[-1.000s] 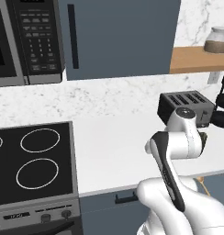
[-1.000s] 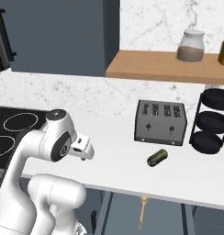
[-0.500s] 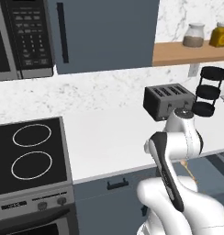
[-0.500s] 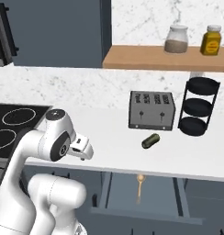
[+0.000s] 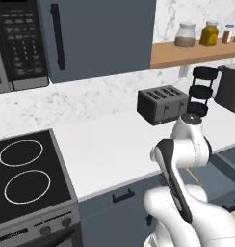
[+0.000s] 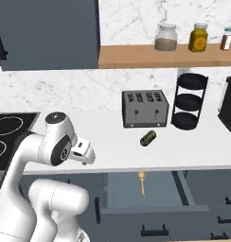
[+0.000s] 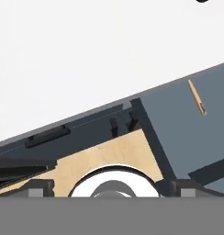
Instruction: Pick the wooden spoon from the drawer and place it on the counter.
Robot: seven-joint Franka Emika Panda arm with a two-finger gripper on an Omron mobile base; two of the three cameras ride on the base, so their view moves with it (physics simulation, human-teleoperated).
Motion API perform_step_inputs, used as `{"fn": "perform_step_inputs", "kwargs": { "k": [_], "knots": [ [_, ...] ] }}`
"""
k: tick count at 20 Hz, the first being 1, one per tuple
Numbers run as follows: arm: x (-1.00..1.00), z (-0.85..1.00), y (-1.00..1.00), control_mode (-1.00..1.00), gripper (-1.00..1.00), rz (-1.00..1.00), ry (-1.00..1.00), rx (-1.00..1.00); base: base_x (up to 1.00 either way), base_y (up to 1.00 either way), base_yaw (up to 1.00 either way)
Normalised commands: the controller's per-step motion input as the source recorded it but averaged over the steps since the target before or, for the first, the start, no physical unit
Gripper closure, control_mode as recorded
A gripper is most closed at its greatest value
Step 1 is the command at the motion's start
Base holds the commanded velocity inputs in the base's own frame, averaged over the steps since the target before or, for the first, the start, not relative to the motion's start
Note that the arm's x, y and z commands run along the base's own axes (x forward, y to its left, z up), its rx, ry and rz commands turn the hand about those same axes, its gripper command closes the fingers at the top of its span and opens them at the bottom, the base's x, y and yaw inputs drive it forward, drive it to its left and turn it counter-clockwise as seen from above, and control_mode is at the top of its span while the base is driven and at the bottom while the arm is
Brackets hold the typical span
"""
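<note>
- A rendered home kitchen: a white counter [image 6: 193, 146] runs along a marbled white wall.
- At the counter's left end sits a black stovetop [image 5: 25, 178] with ring burners, knobs on its front below.
- Above it hangs a microwave [image 5: 18, 43] beside a slate-blue cabinet door [image 5: 97, 36] with a long handle.
- A toaster [image 6: 145, 108] stands at the back of the counter, a black three-tier rack [image 6: 188, 101] just beside it.
- A wooden shelf [image 6: 164, 54] on the wall carries jars [image 6: 165, 37] (one yellow, one brownish).
- Under the counter's front edge an open drawer [image 6: 150, 201] holds a wooden spoon [image 6: 142, 182].
</note>
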Motion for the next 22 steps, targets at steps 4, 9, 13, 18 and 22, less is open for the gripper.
{"fn": "perform_step_inputs", "kwargs": {
  "k": [4, 9, 13, 18, 22],
  "knots": [
    [0.0, 0.0, 0.0, 1.0, -1.0, 0.0, 0.0, 0.0, 0.38, 0.02, -0.34],
    [0.0, 0.0, 0.0, 1.0, -1.0, 0.0, 0.0, 0.0, 0.4, 0.23, -0.35],
    [0.0, 0.0, 0.0, 1.0, -1.0, 0.0, 0.0, 0.0, 0.31, 0.28, -0.35],
    [0.0, 0.0, 0.0, 1.0, -1.0, 0.0, 0.0, 0.0, 0.03, 0.28, -0.41],
    [0.0, 0.0, 0.0, 1.0, -1.0, 0.0, 0.0, 0.0, 0.0, 0.33, -0.42]
  ]
}}
